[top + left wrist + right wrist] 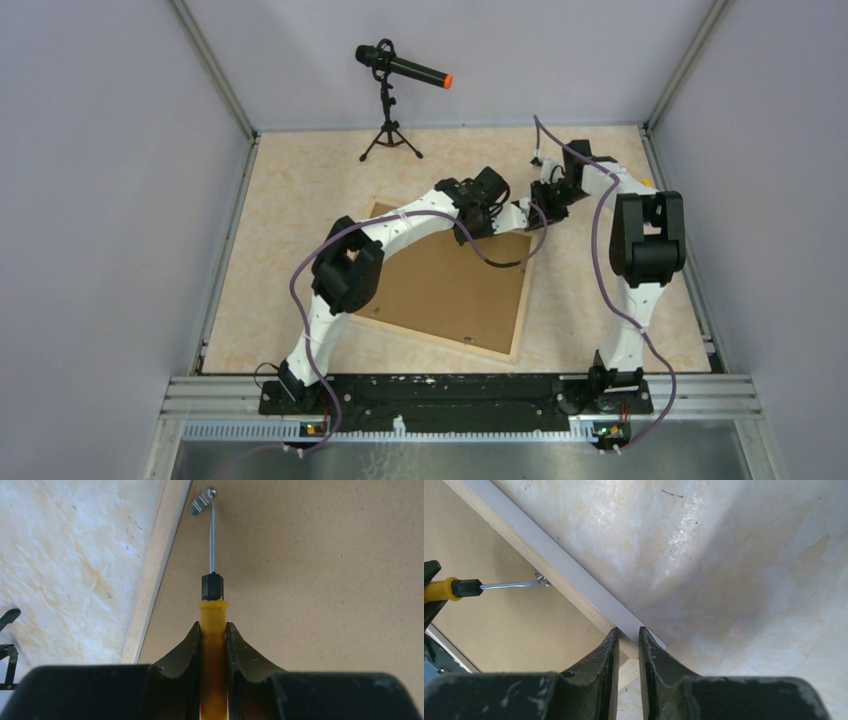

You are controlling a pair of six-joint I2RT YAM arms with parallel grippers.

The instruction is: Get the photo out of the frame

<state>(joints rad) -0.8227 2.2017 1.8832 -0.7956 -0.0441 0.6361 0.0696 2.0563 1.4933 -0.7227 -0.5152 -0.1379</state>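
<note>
Two grips: left gripper (213, 628) pinches screwdriver (212, 611) (tip at clip (200, 503)); right gripper (628, 634) nips frame (499, 625)

Even, diffuse light fills the overhead view, so the pale marbled counter (290, 200) and plain lilac walls (100, 200) stay bright, with only faint soft shadows on the brown hardboard back of the large wood-rimmed picture frame (470, 295). In the right wrist view a broad whitish glare sheens the counter beside a soft grey shadow, and the right arm's black jaws are fairly sharp. The left wrist view is sharp on the yellow-handled screwdriver (212, 617), with the left arm's jaws dim and soft along the bottom edge.
</note>
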